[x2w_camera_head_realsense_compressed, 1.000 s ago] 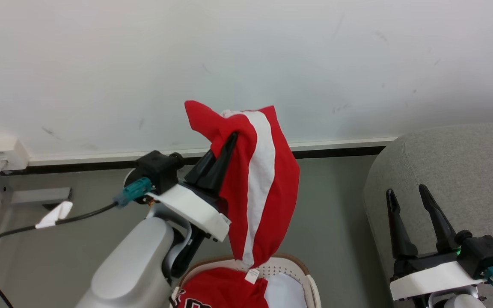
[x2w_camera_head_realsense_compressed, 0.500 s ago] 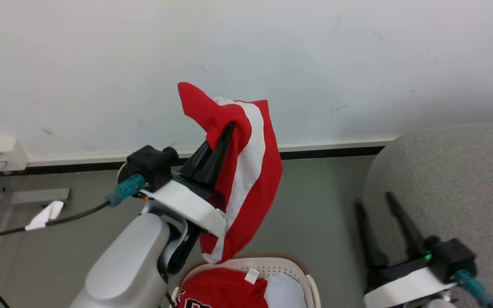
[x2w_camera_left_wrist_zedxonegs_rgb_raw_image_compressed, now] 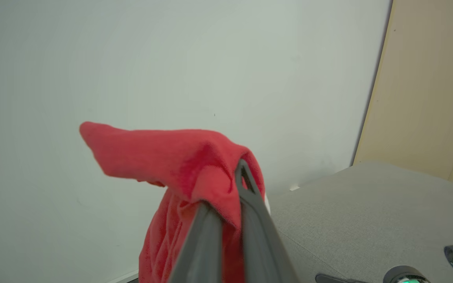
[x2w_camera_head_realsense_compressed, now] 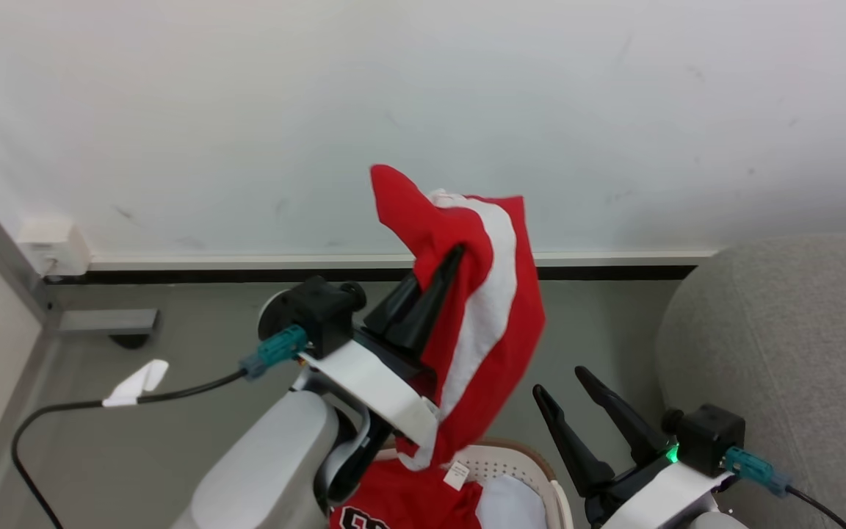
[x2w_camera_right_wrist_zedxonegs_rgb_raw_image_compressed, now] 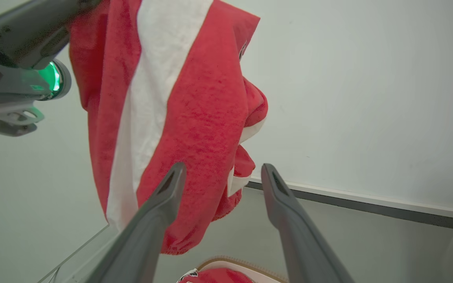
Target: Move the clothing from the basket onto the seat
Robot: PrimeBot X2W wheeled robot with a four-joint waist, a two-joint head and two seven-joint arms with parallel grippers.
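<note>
1. The striped garment (x2w_camera_head_realsense_compressed: 485, 323), red with a broad white band, hangs in the air, draped over the tips of the left gripper (x2w_camera_head_realsense_compressed: 455, 256). Its hem dangles above the basket (x2w_camera_head_realsense_compressed: 522, 450). From the right wrist view the cloth looks clear of the rim.
2. The left gripper's two dark fingers are pressed together on a fold near the garment's top. The bulk of the cloth falls toward 5 o'clock of that pinch, and a loose corner sticks up toward 11 o'clock.
3. The basket sits at 6 o'clock of the hanging cloth, with a numbered jersey (x2w_camera_head_realsense_compressed: 401, 507) left inside.
4. The right gripper (x2w_camera_head_realsense_compressed: 559, 380) stands spread wide and empty at 4 o'clock of the garment, near its lower edge but not touching.
5. The seat (x2w_camera_head_realsense_compressed: 783, 345) lies at 3 o'clock, well apart from the cloth.
6. The step in hand, as I judge it, is handing the garment over to the right gripper. Doing it well means keeping it high enough that the hem does not snag the rim. The right gripper's approach should be smooth so the thin pinch does not slip. The left fingers should part only once the right ones hold the cloth.
</note>
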